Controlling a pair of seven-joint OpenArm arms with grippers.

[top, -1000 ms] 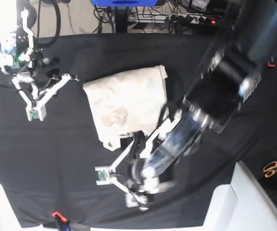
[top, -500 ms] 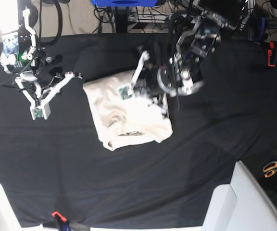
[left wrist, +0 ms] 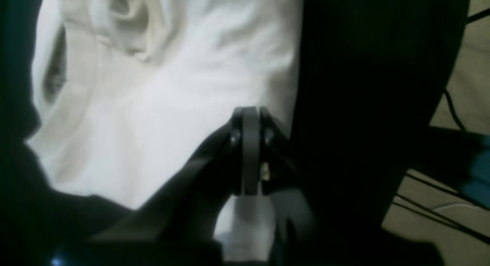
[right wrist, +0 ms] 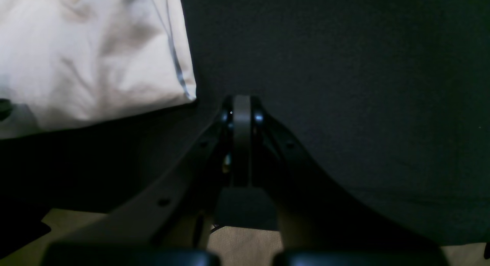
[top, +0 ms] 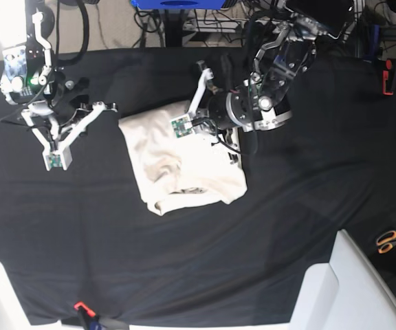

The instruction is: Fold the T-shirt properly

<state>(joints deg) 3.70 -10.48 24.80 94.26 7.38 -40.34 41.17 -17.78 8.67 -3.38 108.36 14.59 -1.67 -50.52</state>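
The cream T-shirt (top: 184,161) lies folded into a rough rectangle on the black table cloth (top: 115,240) in the base view. My left gripper (top: 179,127) sits over the shirt's far edge, jaws shut. In the left wrist view its closed tips (left wrist: 250,115) hover above the T-shirt (left wrist: 153,86) near its right edge, with no cloth visibly pinched. My right gripper (top: 53,159) hangs over bare black cloth left of the shirt, shut and empty. The right wrist view shows its closed tips (right wrist: 241,103) just right of a corner of the T-shirt (right wrist: 95,59).
Orange-handled scissors (top: 390,239) lie at the right edge. A white block (top: 349,289) fills the near right corner. A red item (top: 388,75) sits far right, a small orange one (top: 81,307) at the front edge. Cables and a blue frame (top: 177,3) run behind the table.
The left arm has swung from the near side of the shirt to its far right side and shut its jaws. The shirt lies in much the same shape as before. The right arm has barely moved.
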